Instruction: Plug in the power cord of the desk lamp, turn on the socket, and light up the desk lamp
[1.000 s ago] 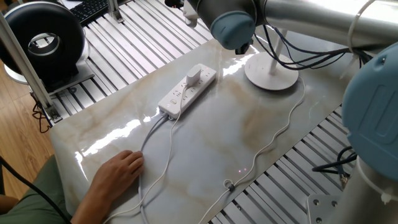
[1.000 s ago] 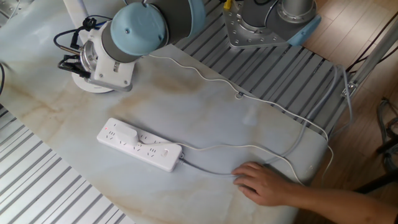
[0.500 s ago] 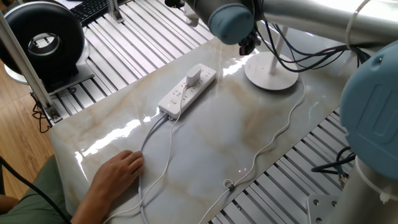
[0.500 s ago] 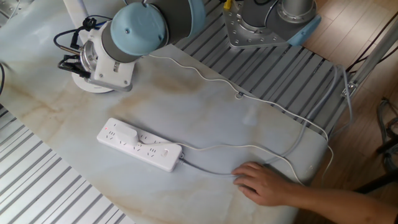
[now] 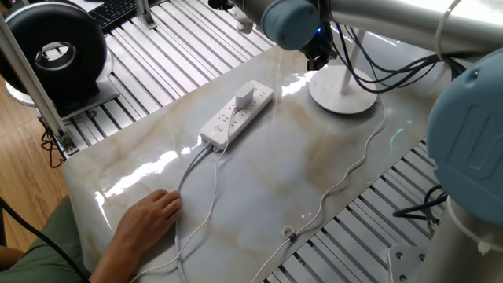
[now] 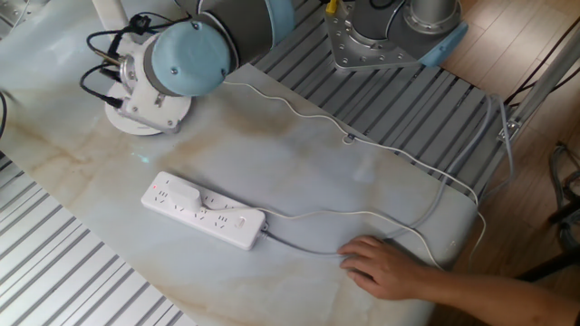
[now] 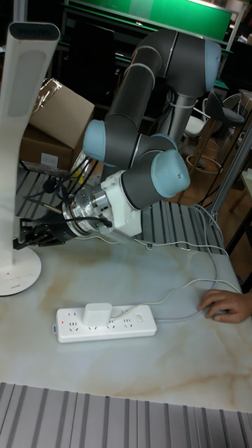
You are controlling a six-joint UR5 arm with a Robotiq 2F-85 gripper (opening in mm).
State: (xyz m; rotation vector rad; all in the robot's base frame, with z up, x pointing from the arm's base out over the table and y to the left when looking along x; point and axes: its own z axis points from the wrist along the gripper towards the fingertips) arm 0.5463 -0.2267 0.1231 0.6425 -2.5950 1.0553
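Tall fixed view: plug block [image 7: 98, 313] seated in socket [image 7: 106, 325].

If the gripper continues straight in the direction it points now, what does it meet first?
Probably the desk lamp. In the tall fixed view the gripper points sideways at the lamp's slim pole, just above the round base. Depth is unclear, so it might pass beside the pole.

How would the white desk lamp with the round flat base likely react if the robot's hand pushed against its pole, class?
The white desk lamp with its round flat disc base would probably tip rather than slide: its tall slim pole gives a high push leverage. The wide base likely resists gentle nudges. The glossy marble-patterned table looks smooth, so a low push from the hand might slide it instead.
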